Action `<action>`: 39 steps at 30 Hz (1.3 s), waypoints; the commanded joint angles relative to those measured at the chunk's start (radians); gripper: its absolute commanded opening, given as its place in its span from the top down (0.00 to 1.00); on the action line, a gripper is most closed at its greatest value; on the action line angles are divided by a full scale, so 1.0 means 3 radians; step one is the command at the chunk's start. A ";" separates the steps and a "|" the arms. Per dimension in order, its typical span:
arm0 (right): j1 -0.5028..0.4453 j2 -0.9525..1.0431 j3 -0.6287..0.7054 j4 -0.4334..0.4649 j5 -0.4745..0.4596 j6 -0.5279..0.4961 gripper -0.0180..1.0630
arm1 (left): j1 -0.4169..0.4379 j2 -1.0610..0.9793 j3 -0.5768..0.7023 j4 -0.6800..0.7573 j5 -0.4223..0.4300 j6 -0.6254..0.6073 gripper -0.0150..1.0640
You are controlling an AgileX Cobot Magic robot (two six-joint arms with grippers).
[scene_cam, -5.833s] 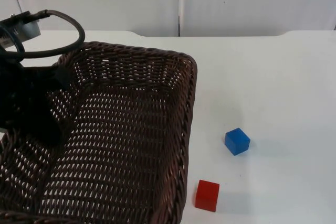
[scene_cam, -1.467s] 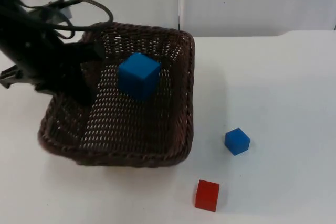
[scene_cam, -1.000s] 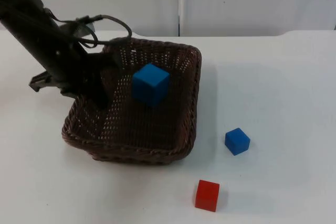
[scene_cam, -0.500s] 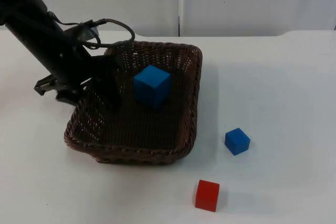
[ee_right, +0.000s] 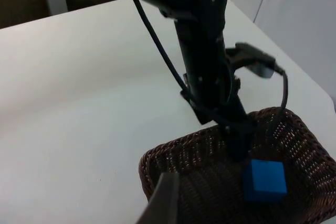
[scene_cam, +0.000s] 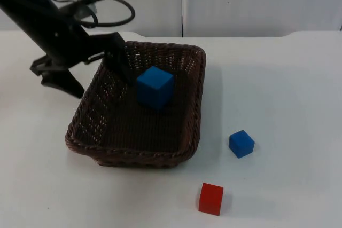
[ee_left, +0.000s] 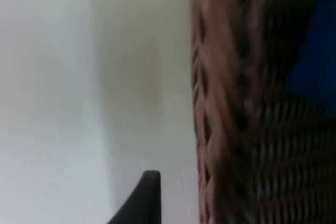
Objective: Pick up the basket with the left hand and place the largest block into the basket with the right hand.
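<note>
- Because the brown wicker basket [scene_cam: 140,108] sits flat on the white desk [scene_cam: 278,89], it needs no support now, and the left tool [scene_cam: 93,70] straddles the basket's left rim with its two black fingers spread wide apart: one inside the basket, one outside over the desk.
- Neither finger appears to press the weave, so the left tool looks released rather than grasping.
- From the left wrist camera, the basket's woven rim [ee_left: 210,103] runs close alongside, with one black fingertip [ee_left: 144,198] standing apart from it on the desk side.
- Inside the basket, toward its far wall, rests the largest blue block [scene_cam: 155,86], tilted slightly on the weave. It lies just beside the left tool's inner finger without clearly touching it.
- Well to the right of the basket, a small blue block [scene_cam: 241,143] rests on the desk.
- Near the basket's front right corner, a little further forward, sits a small red block [scene_cam: 211,198].
- Looking down on the basket from above, the right wrist camera sees the blue block [ee_right: 265,180] in it; I cannot tell whether the right tool [ee_right: 160,203] is spread or closed. That arm seems to wait.
- Judged from this layout, the block is delivered and the task looks essentially finished.
</note>
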 commanded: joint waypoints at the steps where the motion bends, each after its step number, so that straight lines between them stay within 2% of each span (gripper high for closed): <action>1: 0.0011 -0.0022 -0.0006 -0.0013 0.0005 0.0009 0.25 | -0.0011 -0.0179 -0.0019 0.0044 -0.0008 0.0003 0.01; 17: 0.0011 -0.0134 0.0001 -0.0072 -0.0050 0.0009 0.25 | -0.0011 -0.0652 0.0031 0.0071 0.0066 -0.0012 0.01; 23: 0.0011 -0.0288 0.0092 -0.0140 -0.0121 0.0053 0.25 | -0.0011 -0.0795 0.0268 0.0071 -0.0010 -0.0012 0.01; 27: 0.0011 -0.0446 0.0396 -0.0192 -0.0326 0.0126 0.25 | -0.0011 -0.1001 0.0562 0.0065 -0.0086 -0.0004 0.01; 33: 0.0011 -0.0622 0.0654 -0.0192 -0.0446 0.0198 0.25 | -0.0022 -0.1258 0.0838 0.0056 -0.0182 -0.0004 0.01; 39: 0.0011 -0.0947 0.0917 -0.0192 -0.0462 0.0248 0.25 | -0.0022 -0.1851 0.1338 0.0056 -0.0384 -0.0004 0.01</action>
